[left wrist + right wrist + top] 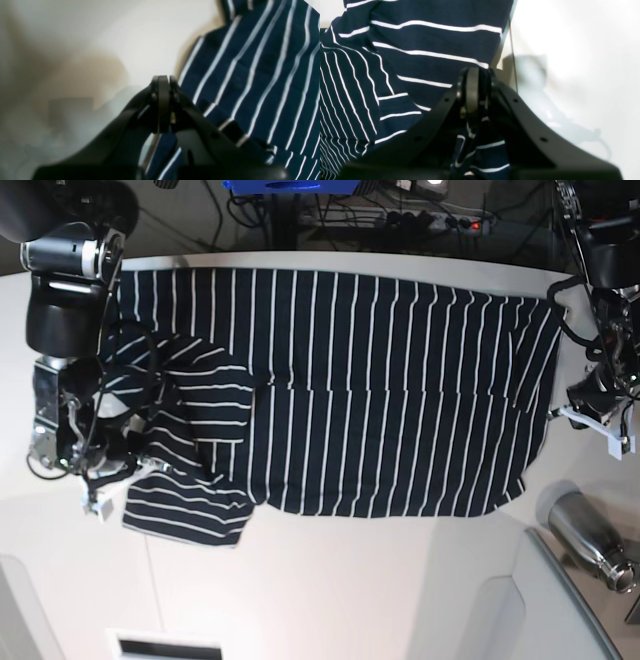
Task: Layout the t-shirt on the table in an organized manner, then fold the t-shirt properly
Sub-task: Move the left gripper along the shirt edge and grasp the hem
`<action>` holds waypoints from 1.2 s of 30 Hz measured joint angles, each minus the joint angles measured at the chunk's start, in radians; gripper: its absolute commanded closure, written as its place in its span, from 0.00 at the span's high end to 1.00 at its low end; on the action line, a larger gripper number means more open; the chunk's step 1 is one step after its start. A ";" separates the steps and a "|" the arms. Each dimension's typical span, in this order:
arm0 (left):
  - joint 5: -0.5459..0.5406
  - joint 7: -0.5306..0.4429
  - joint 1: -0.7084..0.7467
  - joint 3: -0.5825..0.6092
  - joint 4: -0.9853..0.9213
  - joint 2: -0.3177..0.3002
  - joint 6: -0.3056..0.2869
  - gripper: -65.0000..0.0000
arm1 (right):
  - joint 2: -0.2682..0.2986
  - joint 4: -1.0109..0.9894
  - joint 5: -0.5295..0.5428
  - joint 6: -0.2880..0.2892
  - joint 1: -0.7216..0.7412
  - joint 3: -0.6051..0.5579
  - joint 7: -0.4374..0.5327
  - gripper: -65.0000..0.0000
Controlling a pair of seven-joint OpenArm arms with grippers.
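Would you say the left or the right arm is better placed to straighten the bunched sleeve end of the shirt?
Right, probably. The right gripper has its jaws closed on the t-shirt at the bunched end; the left gripper, jaws shut, sits beside the flat opposite edge.

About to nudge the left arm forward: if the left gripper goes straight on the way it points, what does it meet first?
Probably bare table: the left gripper points just past the t-shirt edge. Depth is unclear, so it may brush that hem.

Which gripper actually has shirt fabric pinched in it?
The right gripper: striped t-shirt cloth runs between its jaws. The left gripper is shut on nothing, beside the shirt.
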 measured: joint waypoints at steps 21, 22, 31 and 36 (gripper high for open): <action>0.013 -0.003 -0.236 0.024 -0.216 -0.066 0.009 0.42 | -0.025 0.189 -0.003 0.000 -0.050 -0.006 -0.066 0.00; 0.009 -0.005 -0.260 0.053 -0.235 -0.063 0.006 0.42 | -0.027 0.189 -0.003 0.000 -0.050 -0.006 -0.065 0.00; 0.016 -0.017 -0.471 0.109 -0.501 -0.048 -0.129 0.77 | -0.027 0.190 0.000 0.000 -0.050 -0.007 -0.066 0.00; 0.010 -0.116 -0.503 0.172 -0.613 0.004 -0.136 0.77 | -0.029 0.190 -0.002 0.000 -0.050 -0.007 -0.066 0.00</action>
